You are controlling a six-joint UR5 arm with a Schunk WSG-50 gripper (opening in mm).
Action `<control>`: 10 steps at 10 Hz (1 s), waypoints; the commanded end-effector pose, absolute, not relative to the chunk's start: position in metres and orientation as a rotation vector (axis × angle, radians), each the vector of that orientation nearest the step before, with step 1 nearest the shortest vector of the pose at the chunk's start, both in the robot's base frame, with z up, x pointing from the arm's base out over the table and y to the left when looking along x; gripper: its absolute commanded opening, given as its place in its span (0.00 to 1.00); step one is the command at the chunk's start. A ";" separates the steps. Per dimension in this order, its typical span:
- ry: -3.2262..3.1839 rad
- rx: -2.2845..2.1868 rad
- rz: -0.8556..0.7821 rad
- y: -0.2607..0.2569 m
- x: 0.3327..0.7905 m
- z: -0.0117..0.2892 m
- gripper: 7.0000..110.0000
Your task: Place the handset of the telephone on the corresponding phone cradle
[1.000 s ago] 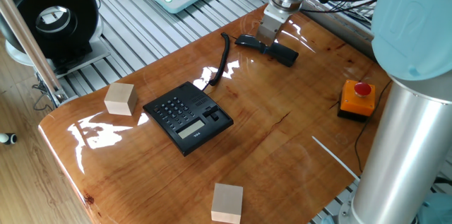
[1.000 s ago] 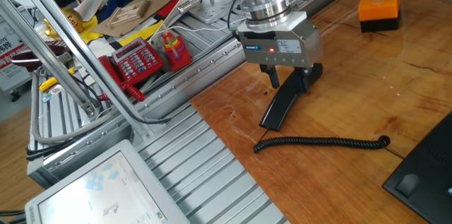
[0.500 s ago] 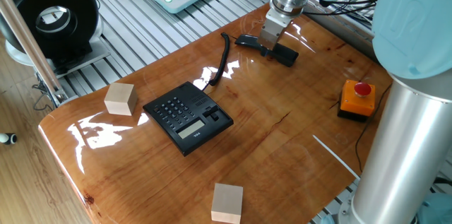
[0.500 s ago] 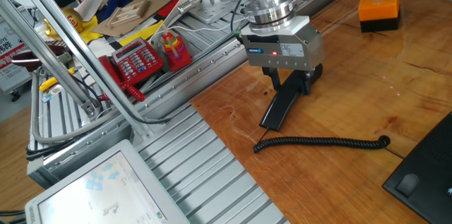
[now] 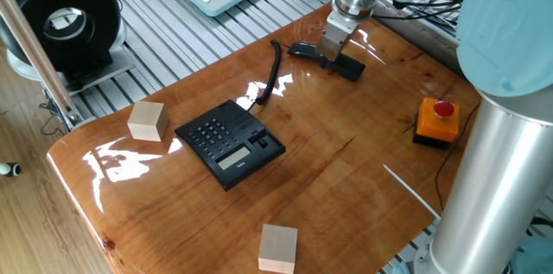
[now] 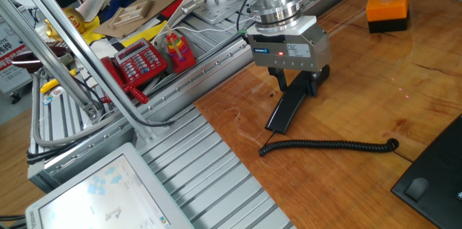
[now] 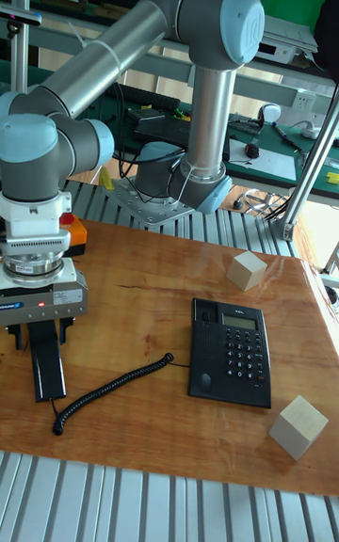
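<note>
Since a second ago the pincer (image 6: 296, 84) has shifted slightly along the handset (image 6: 286, 106), away from the cord end, and since half a second ago nothing visibly differs; the handset lies where it lay on the table (image 5: 346, 179).

Left to right in the tall fixed view: the pincer (image 7: 40, 332) stands at the far left, pointing straight down, its two fingers narrow and set on either side of the one handset (image 7: 47, 363), which lies flat on the wood with its lower end sticking out below the fingers. Whether the pads actually press the plastic I cannot tell. One coiled cord (image 7: 108, 390) runs from the handset's near end to the right, to the single phone base (image 7: 230, 351), well apart from the pincer. Its phone cradle (image 7: 202, 349) is the strip on the side facing the pincer, with no handset on it.

Further right are two wooden blocks (image 7: 248, 271), one beyond the base, the other (image 7: 297, 426) nearer the table's front edge.

One orange box (image 7: 73, 233) with a red button sits just behind the pincer.
</note>
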State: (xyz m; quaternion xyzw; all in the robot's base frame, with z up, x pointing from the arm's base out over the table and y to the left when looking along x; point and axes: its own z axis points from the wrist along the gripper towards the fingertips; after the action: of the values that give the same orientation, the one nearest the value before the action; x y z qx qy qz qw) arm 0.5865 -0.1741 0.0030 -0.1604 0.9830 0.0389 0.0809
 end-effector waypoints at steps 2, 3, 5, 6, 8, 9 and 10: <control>2.937 -0.446 0.137 -0.173 0.587 0.005 0.57; 2.941 -0.438 0.129 -0.174 0.587 0.005 0.36; 2.959 -0.427 0.118 -0.177 0.584 0.002 0.36; 2.958 -0.426 0.123 -0.176 0.584 0.002 0.36; 2.957 -0.423 0.134 -0.174 0.584 0.002 0.36; 2.963 -0.424 0.138 -0.173 0.583 0.002 0.36; 2.968 -0.421 0.140 -0.173 0.581 0.002 0.36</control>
State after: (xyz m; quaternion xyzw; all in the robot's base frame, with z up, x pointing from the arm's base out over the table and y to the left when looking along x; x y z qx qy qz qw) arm 0.5820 -0.1740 0.0005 -0.1463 0.9858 0.0412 0.0710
